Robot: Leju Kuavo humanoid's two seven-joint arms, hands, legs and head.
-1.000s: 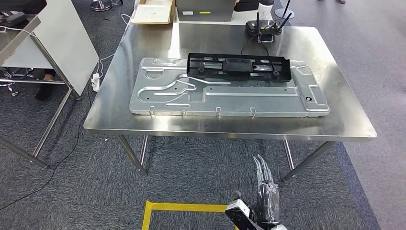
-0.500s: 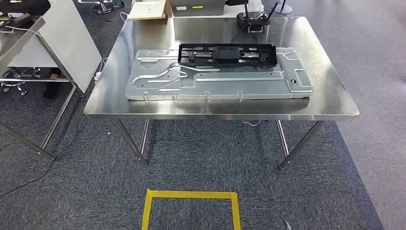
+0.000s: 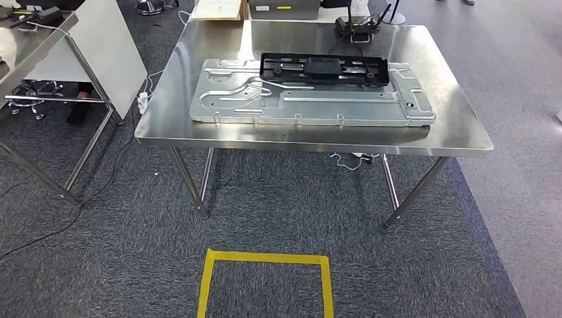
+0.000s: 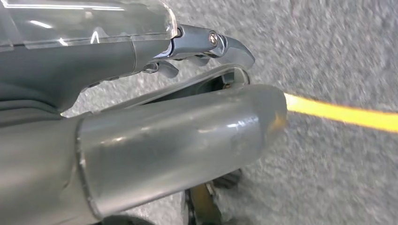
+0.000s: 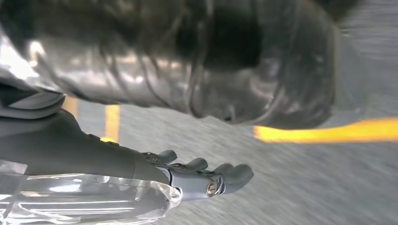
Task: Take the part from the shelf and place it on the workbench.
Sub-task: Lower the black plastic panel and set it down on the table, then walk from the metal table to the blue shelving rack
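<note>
Both hands hang empty by the floor: left hand (image 4: 206,47), right hand (image 5: 206,180), fingers loosely out. Black part (image 3: 324,69) sits on the tabletop (image 3: 464,136) at 12 o'clock, so placing looks done.

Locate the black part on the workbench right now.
In the head view, the black part lies along the far edge of the silver metal panel on the workbench, just before the black router.
</note>
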